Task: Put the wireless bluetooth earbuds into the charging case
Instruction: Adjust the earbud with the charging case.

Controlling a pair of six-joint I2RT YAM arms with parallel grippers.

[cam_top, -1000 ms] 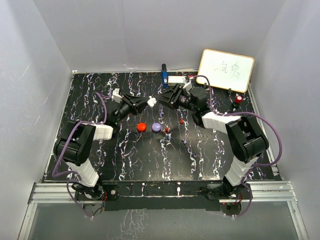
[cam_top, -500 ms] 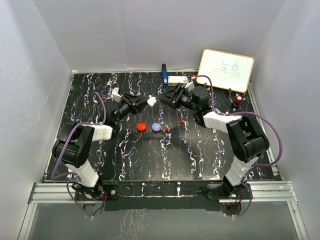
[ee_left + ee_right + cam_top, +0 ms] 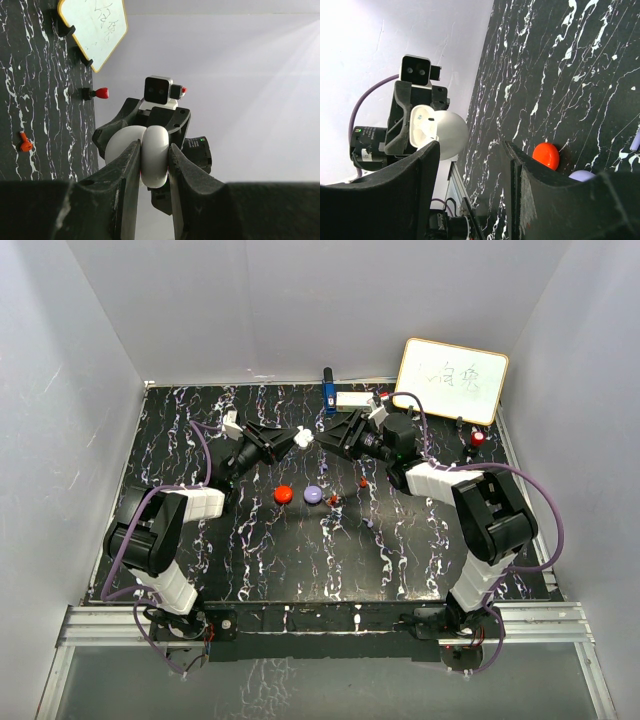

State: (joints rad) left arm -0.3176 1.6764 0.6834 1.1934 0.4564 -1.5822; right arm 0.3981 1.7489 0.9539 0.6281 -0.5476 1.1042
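1. Earbuds (image 3: 363, 482) are tiny bits lying loose on the black surface (image 3: 260, 560), near the red puck (image 3: 283, 494) and the purple puck (image 3: 313, 495).
2. The charging case (image 3: 442, 132) is white and round, and its lid is open. The left tool (image 3: 152, 149) pinches it tight and seems to hold it up off the surface.
3. The right tool (image 3: 471, 150) has its fingers apart with nothing between them. It points at the open case, close by.
4. Both tools sit farther back than the earbuds. The red bit lies right by the right arm, so that arm is nearer. It would need to dip down and back toward its base.
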